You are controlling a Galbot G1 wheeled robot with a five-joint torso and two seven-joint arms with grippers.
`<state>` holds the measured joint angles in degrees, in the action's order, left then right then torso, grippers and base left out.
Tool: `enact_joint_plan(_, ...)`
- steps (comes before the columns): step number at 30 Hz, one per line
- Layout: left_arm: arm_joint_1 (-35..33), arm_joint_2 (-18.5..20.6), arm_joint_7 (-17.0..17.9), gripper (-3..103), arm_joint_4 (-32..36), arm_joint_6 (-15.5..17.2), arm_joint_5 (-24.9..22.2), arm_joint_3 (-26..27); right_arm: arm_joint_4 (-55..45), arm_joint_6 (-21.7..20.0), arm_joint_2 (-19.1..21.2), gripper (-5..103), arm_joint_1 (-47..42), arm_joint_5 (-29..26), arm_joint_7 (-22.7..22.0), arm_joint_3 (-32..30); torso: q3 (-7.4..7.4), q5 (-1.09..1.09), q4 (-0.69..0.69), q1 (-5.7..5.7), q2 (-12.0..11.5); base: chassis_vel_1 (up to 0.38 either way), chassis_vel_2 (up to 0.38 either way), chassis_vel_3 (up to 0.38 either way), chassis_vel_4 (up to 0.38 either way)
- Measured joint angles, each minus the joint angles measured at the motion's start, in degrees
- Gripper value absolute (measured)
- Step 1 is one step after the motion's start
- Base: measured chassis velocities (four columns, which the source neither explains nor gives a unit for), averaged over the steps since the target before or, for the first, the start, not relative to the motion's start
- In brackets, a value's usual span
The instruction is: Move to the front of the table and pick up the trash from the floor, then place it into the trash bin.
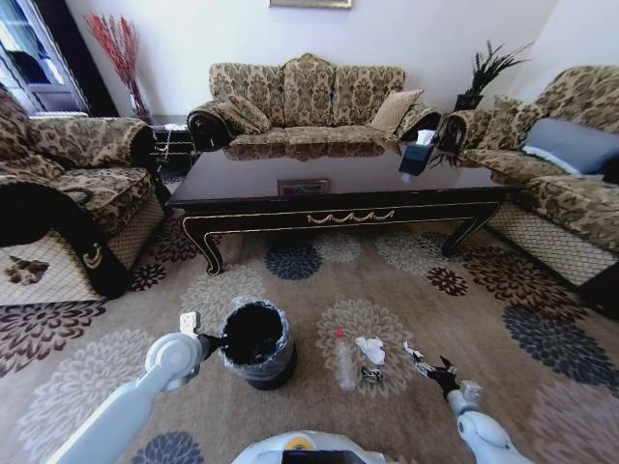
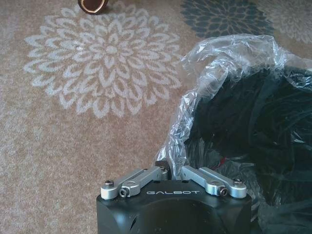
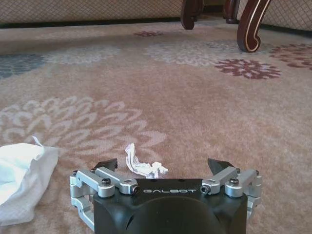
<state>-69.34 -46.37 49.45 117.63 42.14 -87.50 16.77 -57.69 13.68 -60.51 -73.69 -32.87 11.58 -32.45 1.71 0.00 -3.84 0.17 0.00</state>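
Our left hand [image 2: 173, 171] is clenched on the clear liner at the rim of the trash bin [image 1: 255, 340]. Our right hand [image 3: 165, 166] hangs released just above the carpet, a small white paper scrap [image 3: 142, 165] between its fingers, the white paper wad [image 3: 19, 178] beside it, the bottle [image 1: 343, 360] farther toward the bin.
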Motion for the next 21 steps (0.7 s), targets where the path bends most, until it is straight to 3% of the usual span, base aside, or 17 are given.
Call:
enact_joint_plan(10,-0.10,0.51,0.39,0,0.03,0.00,0.19,0.49,6.41,1.57,-0.56,102,4.70,-0.66,1.74,0.55,0.00,-0.01,0.00,0.00,0.00,0.000,0.000,0.000,0.000)
enact_joint_plan(19,-0.31,1.62,0.47,0,0.42,-0.01,-0.09,1.31,11.32,1.63,-1.42,95,8.91,-1.07,2.12,1.09,0.00,0.00,0.00,0.00,0.00,0.000,0.000,0.000,0.000)
enact_joint_plan(21,-0.63,1.58,0.48,0,0.50,-0.01,-0.11,1.49,13.23,1.63,-1.61,89,9.85,-1.10,2.32,1.05,0.00,0.00,0.00,0.00,0.00,0.000,0.000,0.000,0.000)
